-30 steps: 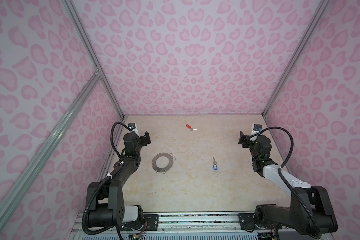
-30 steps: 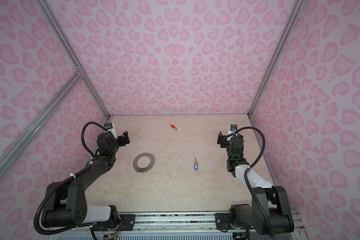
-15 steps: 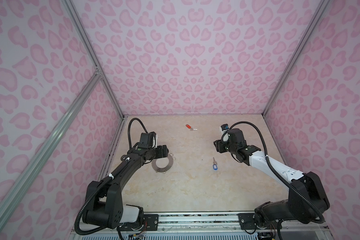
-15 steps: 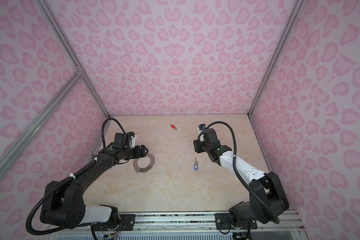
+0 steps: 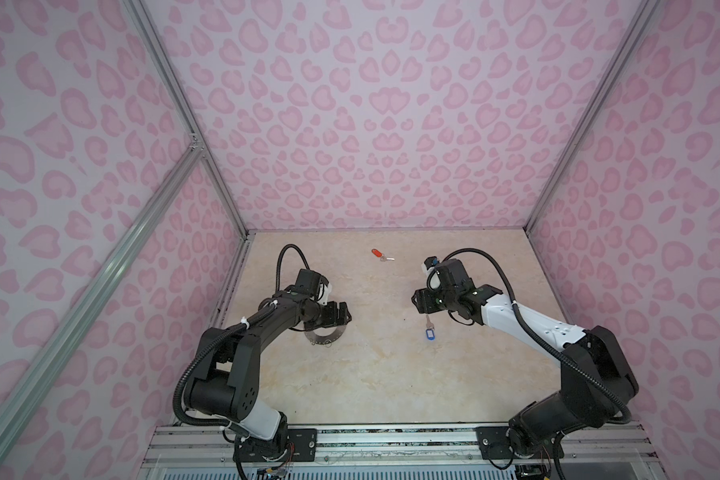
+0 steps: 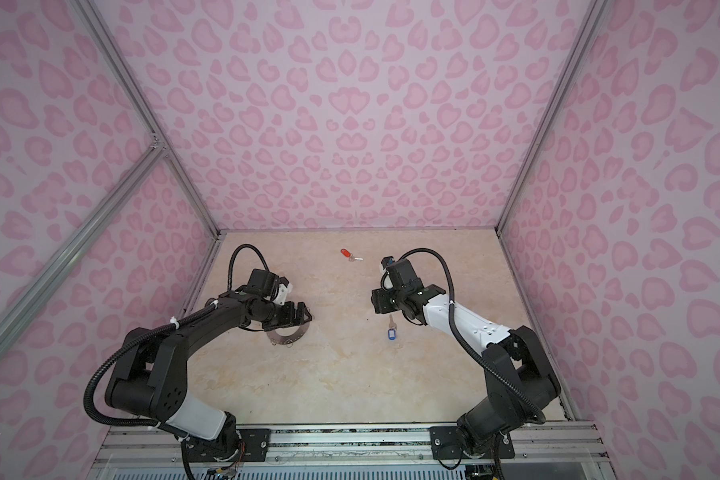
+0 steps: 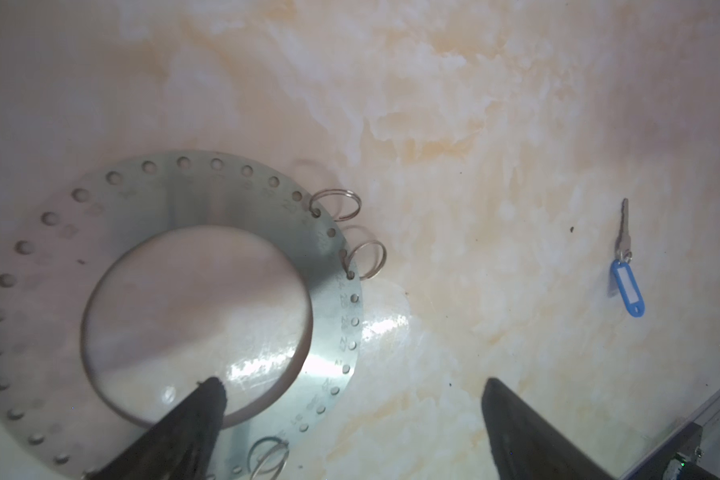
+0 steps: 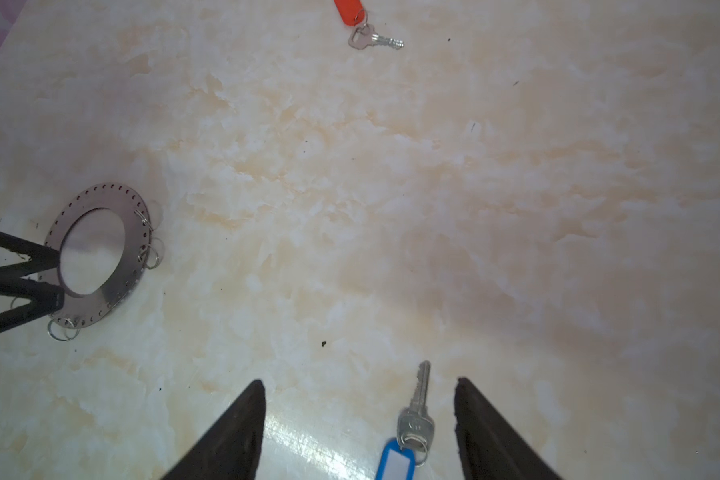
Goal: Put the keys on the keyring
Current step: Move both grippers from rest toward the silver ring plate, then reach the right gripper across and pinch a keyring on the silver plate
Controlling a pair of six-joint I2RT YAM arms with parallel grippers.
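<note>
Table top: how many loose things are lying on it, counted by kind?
Keys: 2 (red-tagged key, blue-tagged key)
Keyring: 1
Total: 3

In both top views the left pincer sits over the keyring, so only its lower arc shows, just below and left of frame centre. The red-tagged key and the blue-tagged key are too small there to show their teeth. In the left wrist view the keyring runs off the frame edge, one finger covers part of its rim, and the stamped numbers blur beyond reading. In the right wrist view the red tag and blue tag are both cut by frame edges.
</note>
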